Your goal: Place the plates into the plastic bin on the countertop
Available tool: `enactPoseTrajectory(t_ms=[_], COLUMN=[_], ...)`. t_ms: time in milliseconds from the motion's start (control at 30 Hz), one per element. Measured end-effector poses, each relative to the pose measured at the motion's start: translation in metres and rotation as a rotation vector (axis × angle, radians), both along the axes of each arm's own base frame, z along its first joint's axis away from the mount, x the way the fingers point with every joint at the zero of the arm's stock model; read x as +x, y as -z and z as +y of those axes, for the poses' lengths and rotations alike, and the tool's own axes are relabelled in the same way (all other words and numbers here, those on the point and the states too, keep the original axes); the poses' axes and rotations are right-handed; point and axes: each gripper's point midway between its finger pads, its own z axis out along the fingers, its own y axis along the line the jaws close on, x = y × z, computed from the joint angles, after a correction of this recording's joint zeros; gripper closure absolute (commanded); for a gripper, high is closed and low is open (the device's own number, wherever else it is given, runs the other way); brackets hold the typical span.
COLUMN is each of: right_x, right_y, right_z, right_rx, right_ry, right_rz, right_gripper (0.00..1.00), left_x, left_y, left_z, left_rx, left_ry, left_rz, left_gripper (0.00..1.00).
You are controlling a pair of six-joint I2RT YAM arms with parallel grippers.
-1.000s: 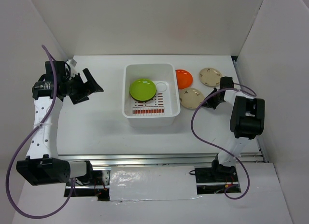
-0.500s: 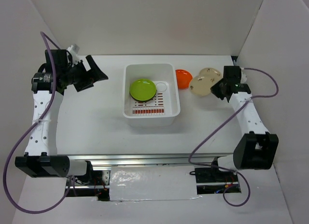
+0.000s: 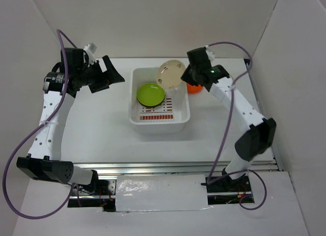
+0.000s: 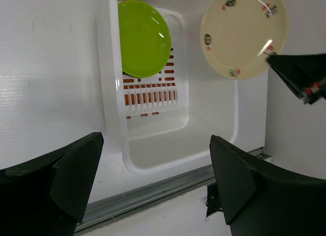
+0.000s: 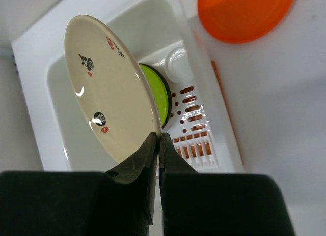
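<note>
Right arm has swung over from the counter's right side; my right pincer is clamped on the cream plate's rim, holding it tilted above the plastic bin's far end. One lime green plate lies in the bin, the orange plate just beside it. My left pincer hangs wide apart, left of the bin.

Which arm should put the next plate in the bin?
Right. The right gripper pinches the cream plate by its rim over the plastic bin; the left gripper is open, empty.
</note>
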Motion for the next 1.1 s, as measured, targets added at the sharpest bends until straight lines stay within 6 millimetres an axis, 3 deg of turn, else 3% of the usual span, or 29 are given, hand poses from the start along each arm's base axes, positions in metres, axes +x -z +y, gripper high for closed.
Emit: enactPoseTrajectory(t_ms=[167, 333, 467, 533, 567, 633, 667, 700, 833, 933, 1033, 1100], right_x=[0.036, 0.052, 0.047, 0.044, 0.043, 0.042, 0.041, 0.040, 0.035, 0.032, 0.037, 0.040], right_y=[0.054, 0.103, 0.120, 0.122, 0.121, 0.117, 0.113, 0.110, 0.088, 0.044, -0.016, -0.038], right_z=[0.055, 0.089, 0.104, 0.110, 0.113, 0.118, 0.122, 0.124, 0.126, 0.113, 0.060, -0.004], right_rx=[-0.034, -0.071, -0.069, -0.059, -0.053, -0.043, -0.035, -0.032, -0.015, 0.017, 0.065, 0.090], right_ry=[-0.077, -0.120, -0.159, -0.178, -0.183, -0.200, -0.208, -0.220, -0.261, -0.266, -0.186, -0.064], right_rz=[0.123, 0.224, 0.265, 0.274, 0.274, 0.269, 0.262, 0.255, 0.220, 0.141, 0.005, -0.069], right_gripper=[1.00, 1.00, 0.97, 0.83, 0.47, 0.19, 0.14, 0.00, 0.00, 0.00, 0.00, 0.00], left_x=[-0.008, -0.023, -0.031, -0.035, -0.036, -0.037, -0.037, -0.037, -0.037, -0.037, -0.037, -0.036], left_y=[0.005, 0.004, 0.002, 0.003, 0.004, 0.006, 0.007, 0.007, 0.008, 0.008, 0.009, 0.009], left_z=[0.006, 0.015, 0.023, 0.027, 0.028, 0.031, 0.032, 0.033, 0.035, 0.035, 0.036, 0.037], left_rx=[0.024, 0.053, 0.075, 0.078, 0.080, 0.086, 0.091, 0.094, 0.095, 0.097, 0.100, 0.103], left_ry=[-0.022, -0.046, -0.059, -0.069, -0.074, -0.077, -0.076, -0.077, -0.081, -0.083, -0.087, -0.090], left_rz=[0.013, 0.015, 0.007, 0.012, 0.016, 0.023, 0.024, 0.025, 0.026, 0.029, 0.029, 0.029], left_gripper=[0.01, 0.01, 0.01, 0.01, 0.01, 0.01, 0.01, 0.01, 0.01, 0.01, 0.01, 0.01])
